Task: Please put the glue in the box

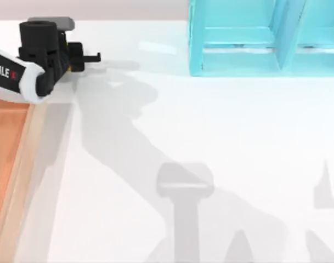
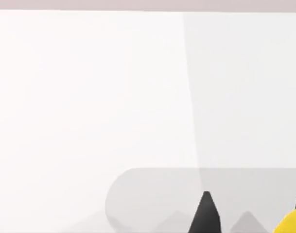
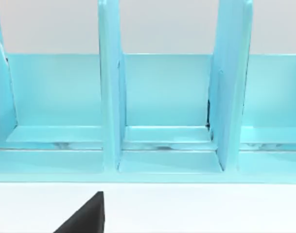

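The glue (image 2: 291,222) is showing as a yellow rounded corner at the very edge of my left wrist view, in my left gripper (image 1: 93,56). White table (image 1: 210,153) is lying beneath it there, not the orange-brown floor of the box. My left gripper is clasping the glue, though little of the bottle is showing.

In the top view, my left gripper is hanging over the far left part of the table and pointing toward the table's right. My left arm (image 1: 13,74) is reaching in from the left edge. The arm is crossing the far end of the box (image 1: 23,181), which is running along the table's left edge with its tan rim wall facing the open table.

A turquoise cabinet (image 1: 249,41) is standing at the far right of the table, well apart from my left gripper.

My right gripper (image 3: 87,216) is facing that cabinet's open compartments in my right wrist view, with a strip of white table between them. Only a dark wedge of it is showing, so I cannot tell whether it is released or clenched.
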Robot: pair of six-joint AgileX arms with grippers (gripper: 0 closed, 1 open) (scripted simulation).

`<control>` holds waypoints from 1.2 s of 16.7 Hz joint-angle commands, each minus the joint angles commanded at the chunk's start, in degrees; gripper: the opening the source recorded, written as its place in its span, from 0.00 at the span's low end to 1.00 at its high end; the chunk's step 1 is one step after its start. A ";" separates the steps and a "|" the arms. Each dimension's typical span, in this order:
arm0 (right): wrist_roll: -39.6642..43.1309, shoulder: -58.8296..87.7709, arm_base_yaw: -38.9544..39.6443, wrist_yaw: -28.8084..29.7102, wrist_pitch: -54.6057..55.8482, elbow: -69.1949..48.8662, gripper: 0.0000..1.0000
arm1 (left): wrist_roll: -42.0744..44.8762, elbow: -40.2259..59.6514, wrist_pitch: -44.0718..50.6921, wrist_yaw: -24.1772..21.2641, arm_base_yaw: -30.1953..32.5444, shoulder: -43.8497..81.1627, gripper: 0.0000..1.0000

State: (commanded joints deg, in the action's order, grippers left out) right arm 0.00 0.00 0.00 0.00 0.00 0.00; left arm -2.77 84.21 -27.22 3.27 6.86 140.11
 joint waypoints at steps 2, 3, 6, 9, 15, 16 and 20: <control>0.00 0.00 0.00 0.00 0.00 0.00 1.00 | 0.00 0.00 0.00 0.00 0.00 0.00 0.00; 0.00 0.00 0.00 0.00 0.00 0.00 1.00 | 0.00 0.00 0.00 0.00 0.00 0.00 0.00; 0.00 0.00 0.00 0.00 0.00 0.00 1.00 | 0.16 0.55 0.95 -0.07 0.39 -0.34 0.00; 0.00 0.00 0.00 0.00 0.00 0.00 1.00 | 0.80 1.98 5.68 -0.44 1.22 -0.79 0.00; 0.00 0.00 0.00 0.00 0.00 0.00 1.00 | 1.09 3.02 16.18 -0.25 1.46 -4.90 0.00; 0.00 0.00 0.00 0.00 0.00 0.00 1.00 | 0.88 3.11 17.01 -0.10 1.11 -6.23 0.00; 0.00 0.00 0.00 0.00 0.00 0.00 1.00 | 0.17 4.47 16.96 0.22 0.26 -11.96 0.00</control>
State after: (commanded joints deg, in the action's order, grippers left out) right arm 0.00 0.00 0.00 0.00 0.00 0.00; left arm -2.60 88.69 -10.26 3.49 7.13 128.15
